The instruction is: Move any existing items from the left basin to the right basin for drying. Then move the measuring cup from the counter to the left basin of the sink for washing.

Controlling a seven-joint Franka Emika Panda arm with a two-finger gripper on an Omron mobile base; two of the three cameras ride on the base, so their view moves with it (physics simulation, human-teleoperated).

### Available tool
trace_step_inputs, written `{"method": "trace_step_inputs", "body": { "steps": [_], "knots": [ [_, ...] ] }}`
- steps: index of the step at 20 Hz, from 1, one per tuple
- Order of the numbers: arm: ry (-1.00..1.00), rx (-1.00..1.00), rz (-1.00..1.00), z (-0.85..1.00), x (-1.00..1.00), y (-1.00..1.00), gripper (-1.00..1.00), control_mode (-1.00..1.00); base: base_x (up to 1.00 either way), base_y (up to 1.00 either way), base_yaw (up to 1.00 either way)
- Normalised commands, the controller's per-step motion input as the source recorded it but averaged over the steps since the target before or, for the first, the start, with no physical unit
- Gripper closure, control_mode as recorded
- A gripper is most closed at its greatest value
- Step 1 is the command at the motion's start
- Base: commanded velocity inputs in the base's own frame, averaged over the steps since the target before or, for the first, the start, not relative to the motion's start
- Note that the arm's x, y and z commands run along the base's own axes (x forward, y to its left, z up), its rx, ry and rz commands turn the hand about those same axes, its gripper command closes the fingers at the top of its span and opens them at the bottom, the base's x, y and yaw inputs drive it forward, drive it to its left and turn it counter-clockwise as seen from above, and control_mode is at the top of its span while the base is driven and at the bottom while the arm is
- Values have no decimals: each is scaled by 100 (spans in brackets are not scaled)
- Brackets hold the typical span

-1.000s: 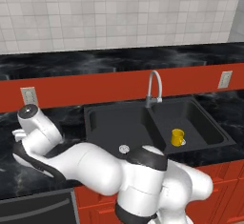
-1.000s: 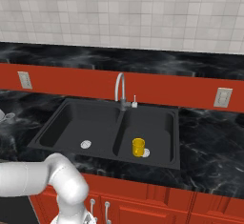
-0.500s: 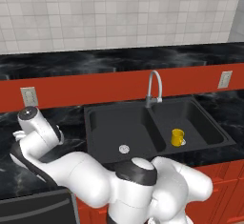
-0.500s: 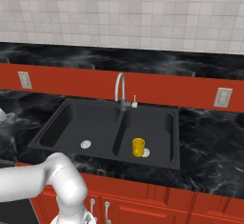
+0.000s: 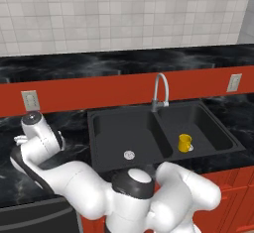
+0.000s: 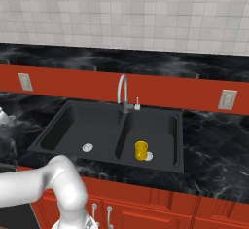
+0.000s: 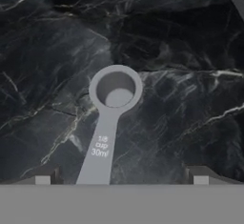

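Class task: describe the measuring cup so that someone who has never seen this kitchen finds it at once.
Start at the black marble counter. The measuring cup lies flat on it: a small grey round bowl on a long straight handle printed with its size, unlike the yellow mug in the sink.

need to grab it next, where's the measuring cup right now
In the hand view the measuring cup lies on the black marble counter, bowl up, between the open gripper fingertips.

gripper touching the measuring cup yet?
Apart. In the hand view the gripper is open, its fingertips standing either side of the measuring cup, which lies flat on the counter; bare marble shows between each tip and the handle.
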Motion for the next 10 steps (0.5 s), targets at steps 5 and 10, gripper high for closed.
{"method": "trace_step_inputs", "body": {
  "steps": [5,10],
  "knots": [
    [5,3,1,-1,12,8,-100,-100,0,0,0],
    [9,1,3,-8,17,9,-100,-100,0,0,0]
  ]
}}
